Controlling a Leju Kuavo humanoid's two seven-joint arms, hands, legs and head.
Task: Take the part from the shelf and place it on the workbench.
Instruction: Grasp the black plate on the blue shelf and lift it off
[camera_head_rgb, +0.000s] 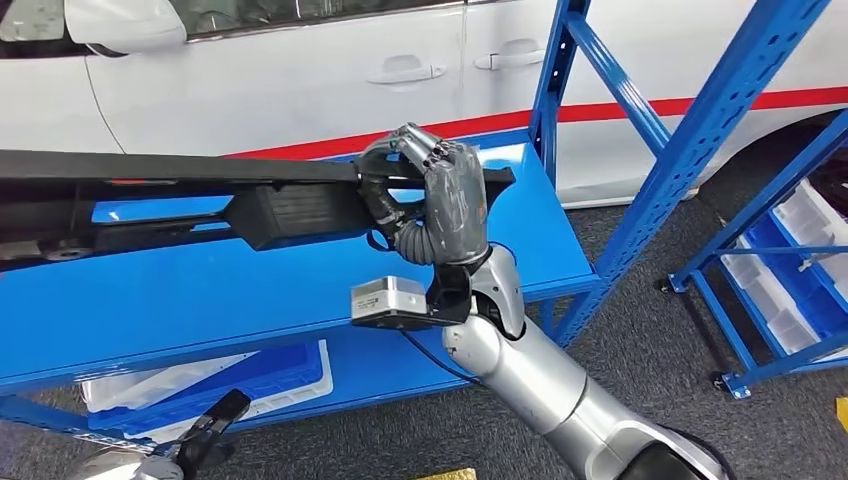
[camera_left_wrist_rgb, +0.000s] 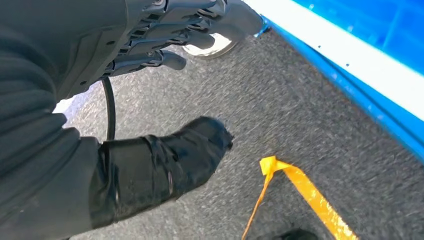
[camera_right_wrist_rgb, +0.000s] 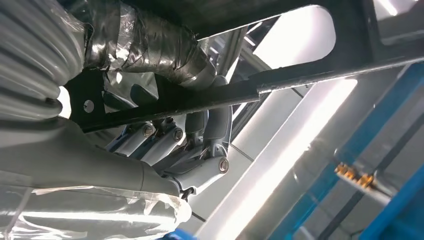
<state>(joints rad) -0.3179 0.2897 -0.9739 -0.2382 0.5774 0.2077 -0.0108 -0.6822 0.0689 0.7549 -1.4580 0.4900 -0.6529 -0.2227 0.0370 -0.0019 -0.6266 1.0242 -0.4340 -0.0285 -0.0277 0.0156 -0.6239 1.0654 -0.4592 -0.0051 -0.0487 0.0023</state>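
The right hand (camera_head_rgb: 440, 195) was clamped around the near right end of the part (camera_head_rgb: 200, 195), a long black assembly of rails with a boxy block at its middle, its fingers wrapped over the top rail and the thumb under it. In the right wrist view the fingers (camera_right_wrist_rgb: 165, 142) were curled round a thin black bar (camera_right_wrist_rgb: 280, 82) of the same part, so the hold looked firm but sat far out at one end. The part stretched away to the left across the blue shelf (camera_head_rgb: 250, 290), its far end running out of the picture; whether it was resting on the shelf or already lifted off it could not be told. The left hand (camera_left_wrist_rgb: 185, 30) hung low beside the shelf's edge above the grey floor (camera_left_wrist_rgb: 280, 115), its fingers open and empty. The main risk, as I judged it, was leverage: with a single hand gripping one end, the long heavy side could sag, twist in the fingers or drag along the shelf. Swinging it out could also knock it against the blue upright (camera_head_rgb: 555, 70) just right of the hand, or the white car (camera_head_rgb: 300, 80) behind the shelf.
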